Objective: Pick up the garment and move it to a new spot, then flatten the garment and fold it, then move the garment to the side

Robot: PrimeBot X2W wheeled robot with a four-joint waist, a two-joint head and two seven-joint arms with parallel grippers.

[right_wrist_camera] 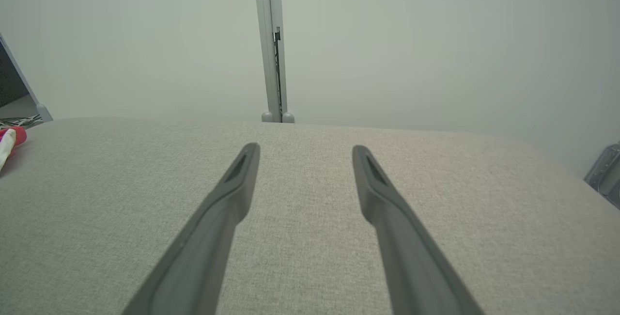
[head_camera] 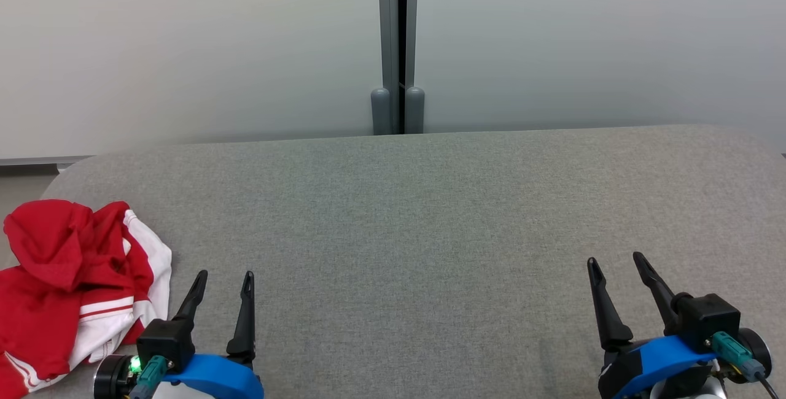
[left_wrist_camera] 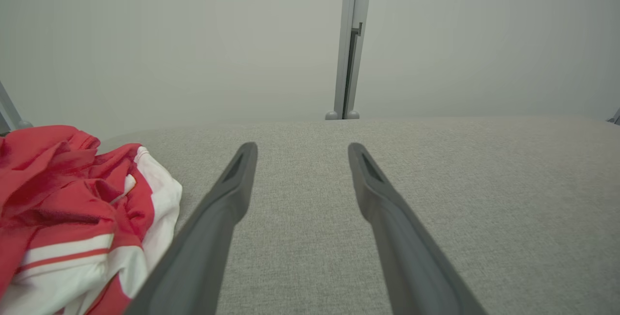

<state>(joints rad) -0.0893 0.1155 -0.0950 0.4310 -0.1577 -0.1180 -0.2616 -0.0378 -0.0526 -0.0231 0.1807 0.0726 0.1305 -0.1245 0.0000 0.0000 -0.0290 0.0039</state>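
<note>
A red and white garment [head_camera: 73,282] lies crumpled at the near left corner of the grey fabric table [head_camera: 417,227]. In the left wrist view the garment [left_wrist_camera: 72,218] sits just left of the fingers. My left gripper [head_camera: 225,277] is open, empty, and a short way to the right of the garment without touching it. At the lower right my right gripper [head_camera: 616,261] hovers open with nothing between its fingers, far from the garment. A small edge of the garment [right_wrist_camera: 9,140] peeks in at the far left of the right wrist view.
Pale partition panels stand behind the table, joined by a grey post [head_camera: 398,49] at the middle. The table's far edge is rounded at both corners. Bare grey fabric stretches between and ahead of both grippers.
</note>
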